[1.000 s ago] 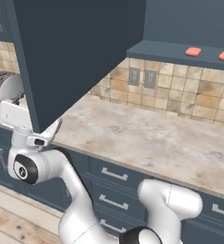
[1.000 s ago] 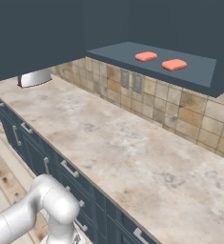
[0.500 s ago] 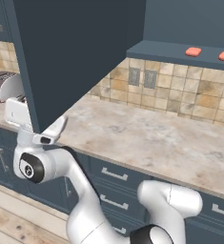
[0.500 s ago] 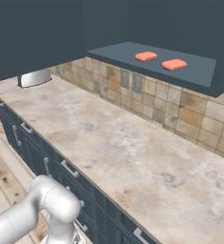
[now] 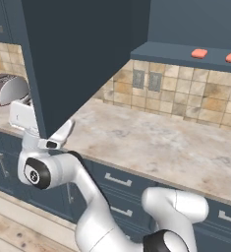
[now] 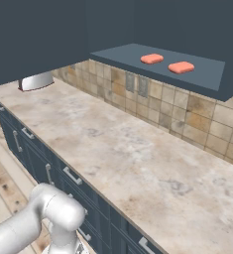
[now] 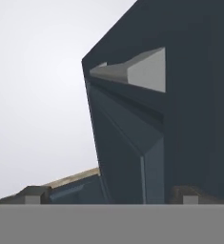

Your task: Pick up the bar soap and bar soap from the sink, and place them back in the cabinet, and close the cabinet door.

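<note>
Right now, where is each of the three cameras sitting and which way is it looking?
Left base view: behind the arm to its left, looking forward and down over the counter; the white arm reaches left beside the open cabinet door.
Right base view: behind to the right, facing the same counter, with only an arm link low at left.
Hand view: on the hand, looking up along the cabinet door's handle; fingertips at the bottom.
Shared: both base views show the two bar soaps on the cabinet shelf.

- Arm's wrist [image 5: 37, 170] w/ pincer [image 5: 22, 116] has crept a bit right along the open cabinet door [image 5: 82, 59] vs 1 s ago (small shift, left base view).
- White hand now overlaps more of the toaster [image 5: 8, 89] behind it.
</note>
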